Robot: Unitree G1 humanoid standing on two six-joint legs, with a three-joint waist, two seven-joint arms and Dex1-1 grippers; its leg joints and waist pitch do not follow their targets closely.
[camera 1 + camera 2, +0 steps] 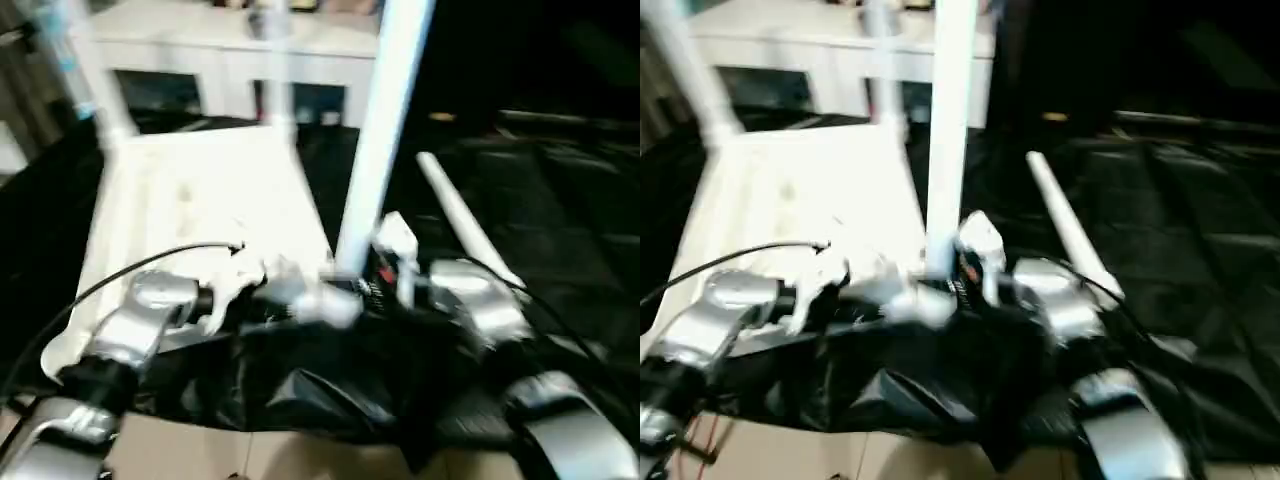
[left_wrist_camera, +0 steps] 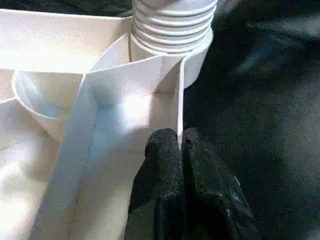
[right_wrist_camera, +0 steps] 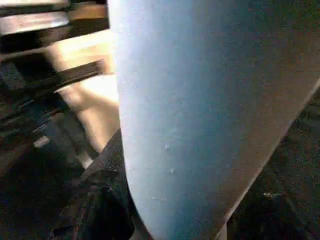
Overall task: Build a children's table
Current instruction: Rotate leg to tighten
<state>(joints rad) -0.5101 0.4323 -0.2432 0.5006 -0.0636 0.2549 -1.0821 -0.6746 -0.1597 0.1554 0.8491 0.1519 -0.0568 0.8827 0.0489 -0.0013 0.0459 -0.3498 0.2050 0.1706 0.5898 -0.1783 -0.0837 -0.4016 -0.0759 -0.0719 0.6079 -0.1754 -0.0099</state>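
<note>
The white table top [image 1: 200, 200] lies upside down at centre left of the head views on the black-draped work table [image 1: 560, 220], with legs standing at its far corners. The left gripper [image 2: 181, 145] pinches the top's thin side wall beside a ribbed socket, its fingers nearly together. The right gripper [image 3: 107, 192] clasps the upright leg [image 1: 385, 120] at the near corner, while a loose leg [image 1: 465, 220] lies to the right.

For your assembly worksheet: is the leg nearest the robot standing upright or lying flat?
Upright. The leg rises steeply from the tabletop's near corner, its ribbed end seated at the corner socket. Another leg lies flat.

One tabletop [image 1: 200, 200] — four legs [image 1: 385, 130]
</note>
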